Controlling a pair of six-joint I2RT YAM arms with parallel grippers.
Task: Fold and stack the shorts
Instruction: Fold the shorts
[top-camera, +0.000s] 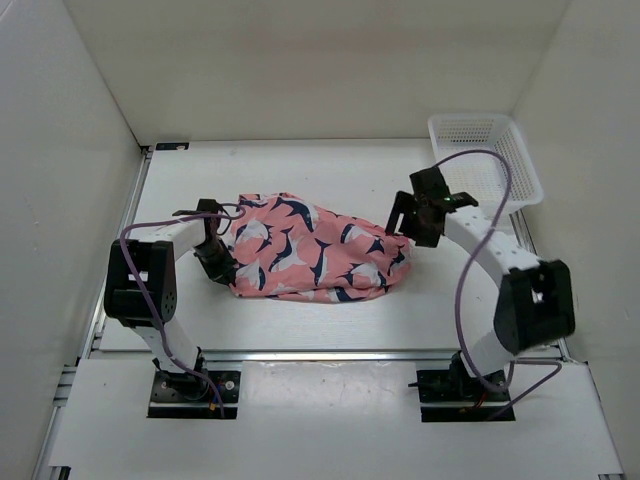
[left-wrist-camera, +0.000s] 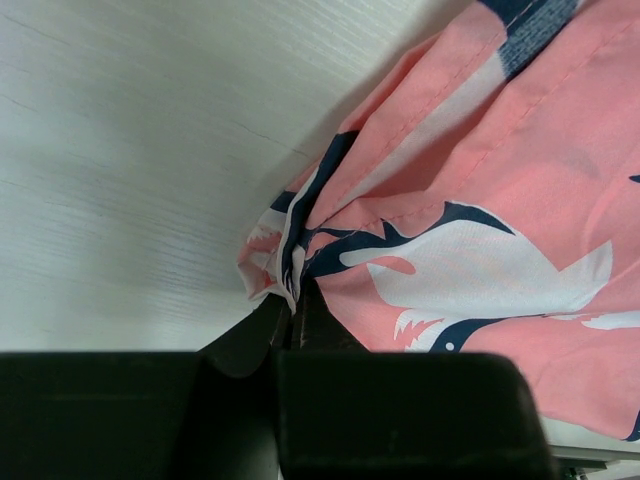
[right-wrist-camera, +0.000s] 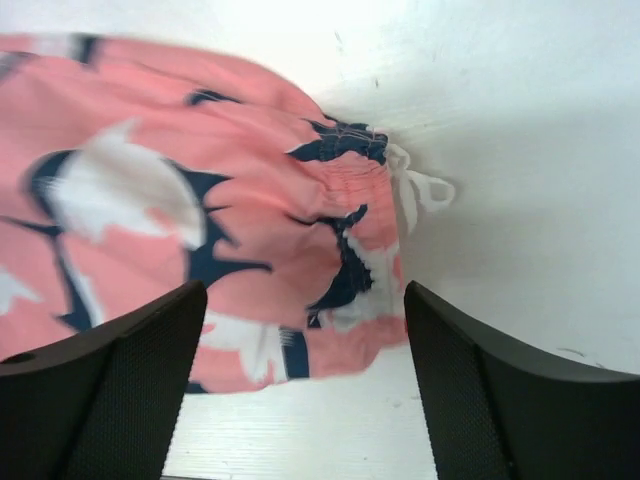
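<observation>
**Left pincer has the cloth, right pincer stands free**

Your shorts (top-camera: 315, 262) lie in a loose, rumpled heap at the middle of the table (top-camera: 300, 170), not yet flat and not yet folded. The white mesh basket (top-camera: 520, 150) sits well apart in the far right corner.

Your left gripper (left-wrist-camera: 295, 322) is pressed together on a bunched edge of the shorts at their left end. The cloth gathers into pleats right at the fingertips, so that side looks anchored for a pull or a spread.

Your right gripper (right-wrist-camera: 300, 300) is spread wide above the right end, where the gathered waistband and a white drawstring loop (right-wrist-camera: 425, 190) show. Nothing sits between its fingers.

You likely need a second hold near that waistband, because one pinch alone would only drag the heap. Watch that you catch a single layer.
</observation>
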